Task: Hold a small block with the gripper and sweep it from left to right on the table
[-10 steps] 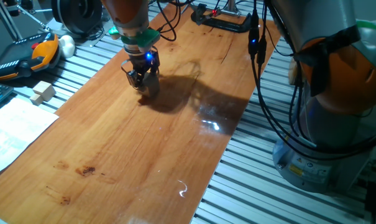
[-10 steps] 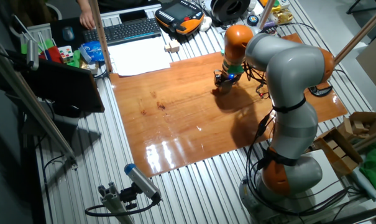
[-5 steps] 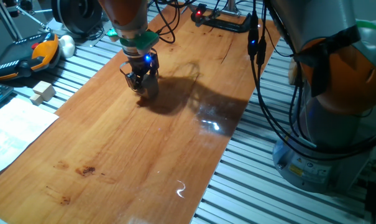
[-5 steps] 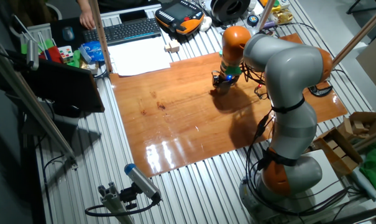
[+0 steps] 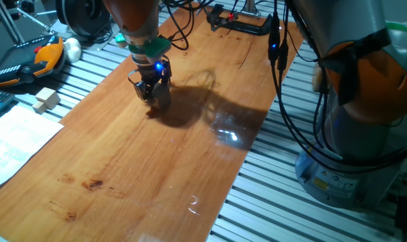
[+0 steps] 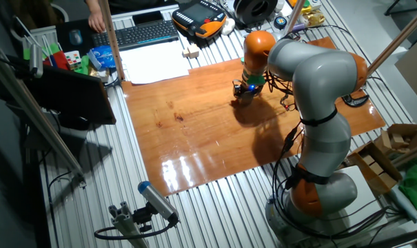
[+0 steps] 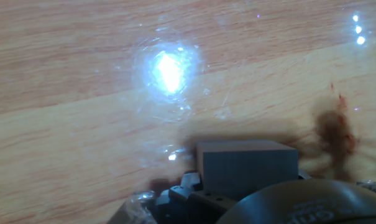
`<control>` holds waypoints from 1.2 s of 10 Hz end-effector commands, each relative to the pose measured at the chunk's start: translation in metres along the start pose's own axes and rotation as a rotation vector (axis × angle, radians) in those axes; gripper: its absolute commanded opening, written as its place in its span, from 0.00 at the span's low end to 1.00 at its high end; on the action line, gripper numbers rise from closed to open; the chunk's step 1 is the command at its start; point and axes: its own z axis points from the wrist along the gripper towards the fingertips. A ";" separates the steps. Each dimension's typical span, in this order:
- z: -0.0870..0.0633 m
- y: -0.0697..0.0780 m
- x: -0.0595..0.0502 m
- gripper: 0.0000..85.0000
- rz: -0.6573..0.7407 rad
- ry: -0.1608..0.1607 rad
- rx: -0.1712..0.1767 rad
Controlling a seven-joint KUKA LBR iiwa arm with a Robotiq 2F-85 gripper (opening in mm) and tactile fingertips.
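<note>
My gripper (image 5: pixel 149 96) stands upright on the far left part of the table (image 5: pixel 156 161), its blue light on, with its fingertips down at the board. In the hand view the small block (image 7: pixel 247 165) sits square between the jaws, resting on the table (image 7: pixel 82 93), and looks grey in the shadow. The gripper is shut on it. In the other fixed view the gripper (image 6: pixel 240 98) is near the far edge of the table (image 6: pixel 194 131). The block shows below the fingers in both fixed views.
A stepped wooden piece (image 5: pixel 46 100) lies on the aluminium slats left of the board. A black C-clamp (image 5: pixel 240 23) holds the far end. An orange pendant (image 5: pixel 28 62), papers (image 5: pixel 8 144), hanging cables (image 5: pixel 277 47) and the robot base (image 5: pixel 364 101) surround the board. A dark knot (image 7: pixel 334 134) lies beside the block.
The gripper has slid a little to the left along the board with the block in it, still shut and low on the surface.
</note>
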 end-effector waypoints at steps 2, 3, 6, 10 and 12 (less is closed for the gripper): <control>0.001 0.002 0.003 0.76 0.005 -0.001 -0.002; 0.001 0.004 0.005 0.76 0.008 -0.001 -0.002; 0.002 0.006 0.007 0.76 0.017 -0.001 -0.003; 0.003 0.005 0.006 0.76 0.016 -0.010 -0.004; 0.003 0.005 0.006 0.76 0.017 -0.011 -0.002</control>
